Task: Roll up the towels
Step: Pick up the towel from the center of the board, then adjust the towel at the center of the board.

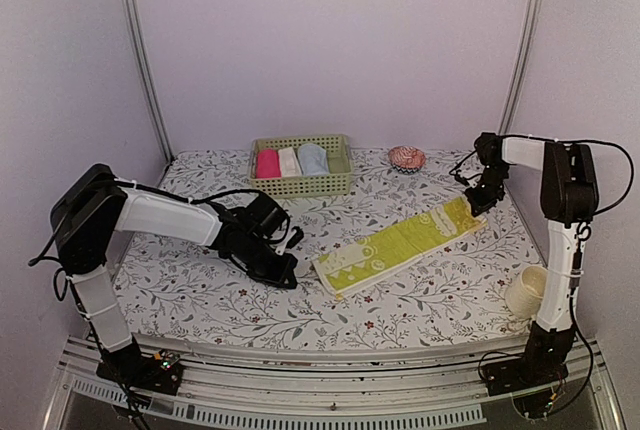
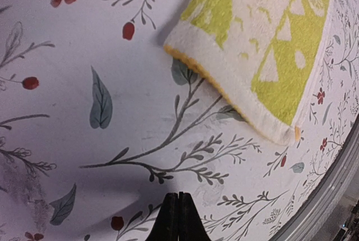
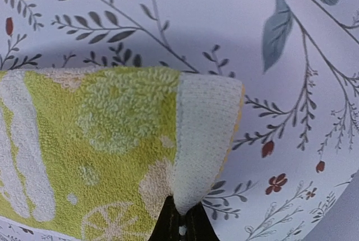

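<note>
A yellow-green towel (image 1: 400,245) with pale printed shapes lies as a long folded strip across the middle right of the table. My right gripper (image 1: 487,200) stands at its far right end. In the right wrist view the right gripper (image 3: 182,224) is shut on the white hem of the towel (image 3: 112,140), which is lifted slightly off the cloth-covered table. My left gripper (image 1: 285,270) lies low just left of the towel's near end. Seen from the left wrist, the left gripper (image 2: 178,210) is shut and empty, clear of the towel corner (image 2: 263,39). A light blue towel (image 1: 313,158) sits rolled in the basket.
The green basket (image 1: 300,187) at the back centre also holds a pink roll (image 1: 267,163) and a cream-white roll (image 1: 289,160). A red-and-white round object (image 1: 407,158) lies at the back right. A cream cup (image 1: 527,292) stands by the right arm's base.
</note>
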Controlling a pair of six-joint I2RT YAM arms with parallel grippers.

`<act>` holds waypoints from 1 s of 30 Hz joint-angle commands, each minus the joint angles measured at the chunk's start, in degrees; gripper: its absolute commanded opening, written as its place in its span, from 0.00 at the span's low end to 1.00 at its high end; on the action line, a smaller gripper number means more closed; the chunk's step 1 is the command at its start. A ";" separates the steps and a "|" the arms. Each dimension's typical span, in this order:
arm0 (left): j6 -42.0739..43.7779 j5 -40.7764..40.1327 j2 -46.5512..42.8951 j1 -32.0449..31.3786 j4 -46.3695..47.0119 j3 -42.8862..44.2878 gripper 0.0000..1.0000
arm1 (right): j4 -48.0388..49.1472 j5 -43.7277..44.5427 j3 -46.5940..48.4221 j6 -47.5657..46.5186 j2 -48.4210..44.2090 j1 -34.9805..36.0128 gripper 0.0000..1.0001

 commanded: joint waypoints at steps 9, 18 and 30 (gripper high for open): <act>0.57 -0.98 0.74 -0.47 0.70 0.88 0.00 | -9.21 -11.90 6.06 -1.16 -4.52 -1.53 0.03; -0.73 1.30 0.78 0.41 2.32 1.94 0.00 | -14.04 -40.29 -2.16 -3.05 -8.01 5.43 0.03; -2.42 1.53 1.91 0.35 3.16 1.95 0.00 | -17.40 -49.01 0.33 -3.97 -3.30 12.03 0.03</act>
